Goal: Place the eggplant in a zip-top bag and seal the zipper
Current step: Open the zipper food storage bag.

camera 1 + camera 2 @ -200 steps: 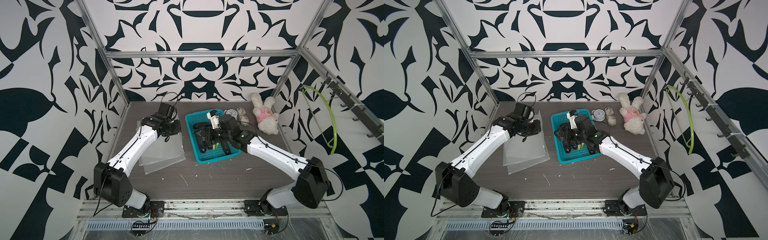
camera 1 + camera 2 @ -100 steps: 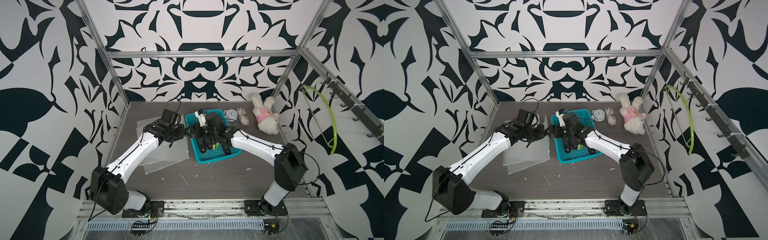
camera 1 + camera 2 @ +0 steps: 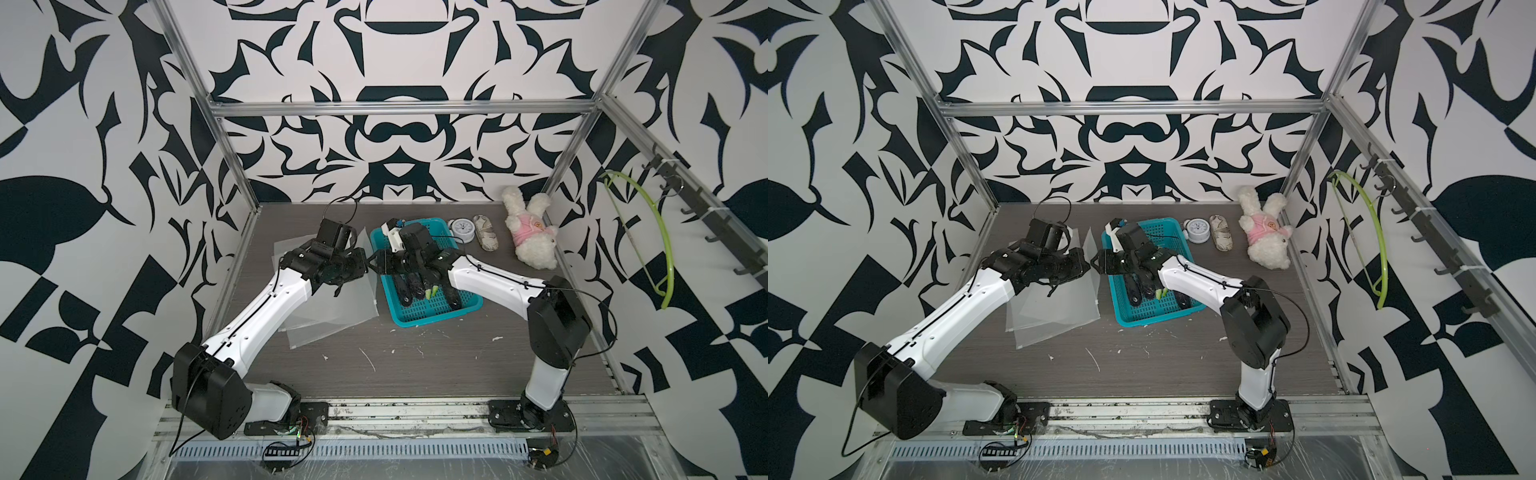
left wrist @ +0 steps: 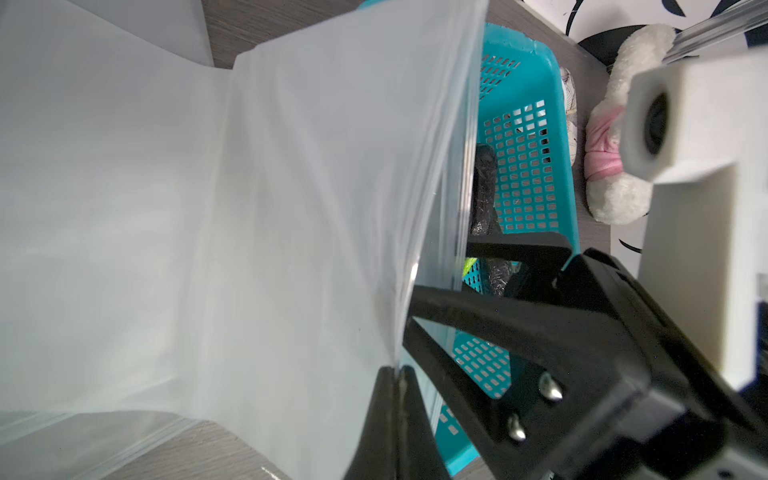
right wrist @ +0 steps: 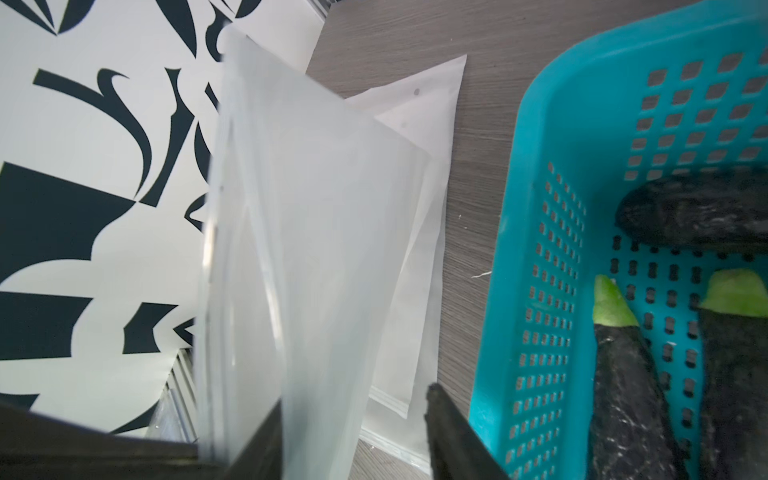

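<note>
**Right tool** (image 3: 1096,264): jaws partway apart, nothing gripped. We find the raised film of the zip-top bag (image 4: 316,208) standing in the gap between its fingers (image 5: 453,432), not pinched so far as we can see.

**Left tool** (image 4: 394,376): jaws closed flat on one edge of that bag, holding it off the desk (image 3: 415,365) as a near-upright sheet.

**Eggplant** (image 5: 627,386): we list it among several dark ones lying in the teal basket (image 5: 536,166), none of them held. The long axis runs along the basket's length, from far wall to near edge. On the two we see best, the green caps (image 5: 611,303) point toward the far end. We cannot tell which one is meant to go.

**Relation for the coming move:** the eggplants lie under and just behind the right tool, on the basket side of the rim. The bag hangs just beyond that rim, on the left arm's side. We judge the right arm much the nearer, since its forearm crosses over the basket and the left tool has the bag in hand. Bag and eggplant are near but apart, with the rim between them.

**Surroundings:** spare flat bags (image 3: 332,316) lie on the desk beneath the raised one. A plush rabbit (image 3: 530,239) and a small clock (image 3: 461,229) sit well apart, beyond the basket.
</note>
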